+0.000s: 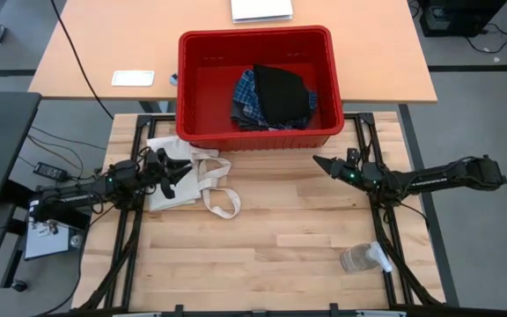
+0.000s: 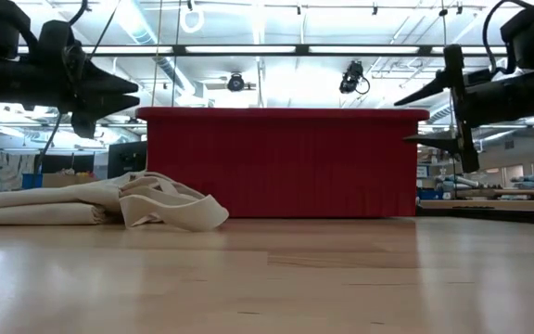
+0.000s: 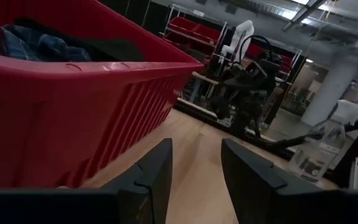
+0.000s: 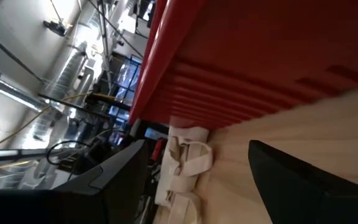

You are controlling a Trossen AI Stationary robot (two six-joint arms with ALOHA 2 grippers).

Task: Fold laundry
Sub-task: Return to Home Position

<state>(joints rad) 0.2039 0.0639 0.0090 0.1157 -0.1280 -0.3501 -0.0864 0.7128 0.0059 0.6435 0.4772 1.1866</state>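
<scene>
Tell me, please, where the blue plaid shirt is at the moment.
In the high view, the blue plaid shirt lies inside the red bin, right of its centre, partly under the black garment.

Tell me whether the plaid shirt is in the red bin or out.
In. The plaid shirt lies bunched inside the red bin, with the black garment partly over it.
</scene>
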